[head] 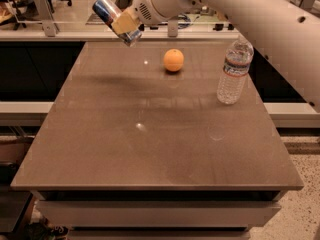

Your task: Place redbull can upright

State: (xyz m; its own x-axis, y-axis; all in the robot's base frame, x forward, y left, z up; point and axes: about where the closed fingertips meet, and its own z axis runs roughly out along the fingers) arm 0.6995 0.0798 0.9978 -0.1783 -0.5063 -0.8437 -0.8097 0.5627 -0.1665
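Observation:
The redbull can (pixel 107 13) is a slim blue and silver can, held tilted in the air above the far left part of the brown table (pixel 150 134). My gripper (pixel 124 23) is shut on the can's middle, with tan finger pads (pixel 126 20) across it. One silver end points down to the right and the other end points up to the left. The white arm reaches in from the upper right.
An orange (pixel 173 60) lies on the table at the far middle. A clear plastic water bottle (pixel 233 71) stands upright at the far right. A counter with clutter runs behind the table. The table's left edge drops to a dark gap.

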